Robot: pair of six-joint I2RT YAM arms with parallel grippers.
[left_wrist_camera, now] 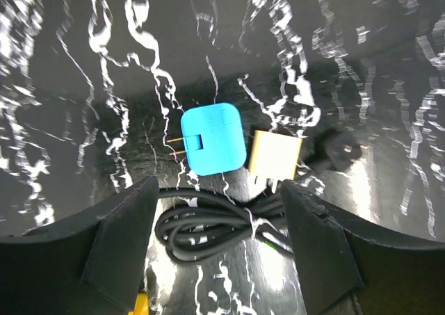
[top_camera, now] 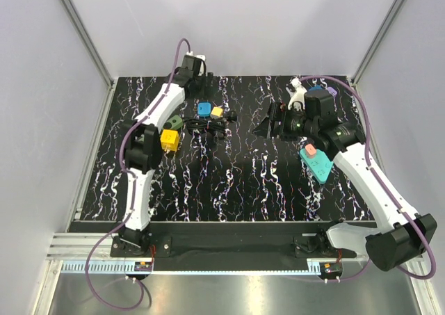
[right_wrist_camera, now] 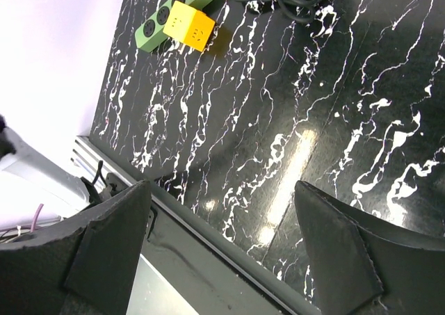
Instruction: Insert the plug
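A blue plug [left_wrist_camera: 212, 139] with two prongs pointing left lies flat on the black marbled table, with a cream plug [left_wrist_camera: 274, 155] beside it and a black cable plug [left_wrist_camera: 337, 155] to the right. A coiled black cable [left_wrist_camera: 215, 224] lies just below them. My left gripper [left_wrist_camera: 219, 188] hangs open over the coil with nothing between its fingers. From above, the left gripper [top_camera: 199, 85] is at the back, just behind the blue plug [top_camera: 204, 108]. A green power strip [top_camera: 172, 124] lies beside a yellow cube [top_camera: 170, 140]. My right gripper [top_camera: 270, 124] is open and empty mid-table.
A teal block with a pink button [top_camera: 318, 160] lies under the right forearm. Small white, blue and purple items [top_camera: 316, 89] sit at the back right. The right wrist view shows the green strip [right_wrist_camera: 188, 9], the yellow cube [right_wrist_camera: 192, 24] and the table's front edge [right_wrist_camera: 208, 224].
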